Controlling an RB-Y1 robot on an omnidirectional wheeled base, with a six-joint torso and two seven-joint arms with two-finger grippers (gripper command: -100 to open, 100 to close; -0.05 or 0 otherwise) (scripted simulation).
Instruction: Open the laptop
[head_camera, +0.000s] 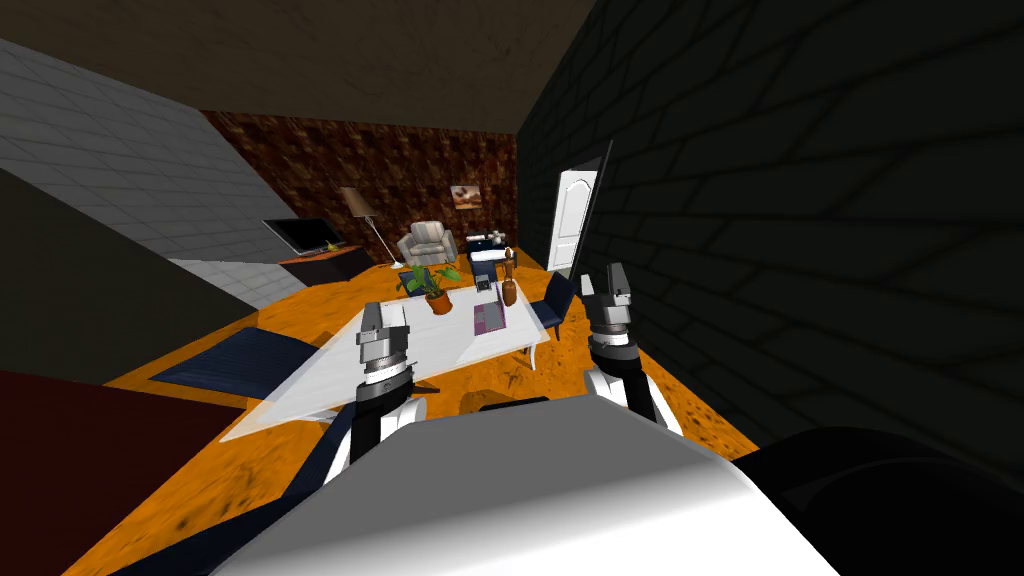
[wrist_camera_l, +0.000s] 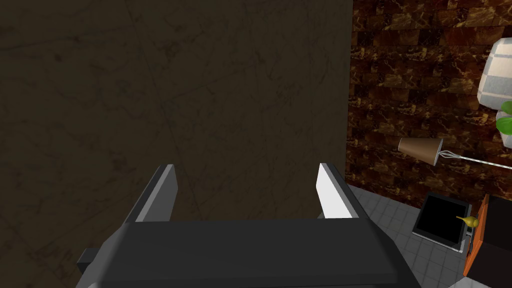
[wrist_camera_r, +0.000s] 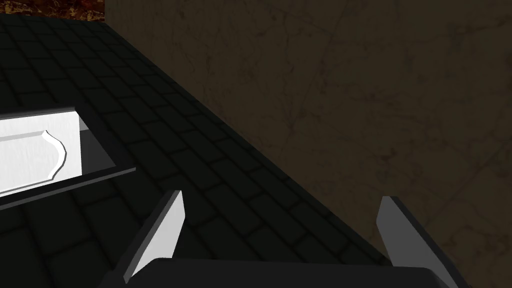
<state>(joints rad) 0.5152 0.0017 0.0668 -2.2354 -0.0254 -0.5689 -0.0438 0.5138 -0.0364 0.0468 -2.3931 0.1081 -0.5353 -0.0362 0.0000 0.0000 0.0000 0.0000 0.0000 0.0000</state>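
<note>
Laptop (head_camera: 489, 319) lies on table (head_camera: 450, 347), well beyond left tool (head_camera: 386, 313).

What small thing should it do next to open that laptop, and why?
Probably roll forward toward the white table. The purple laptop lies flat on its far part, and the left hand and right hand, both open, hang raised well short of it.
</note>
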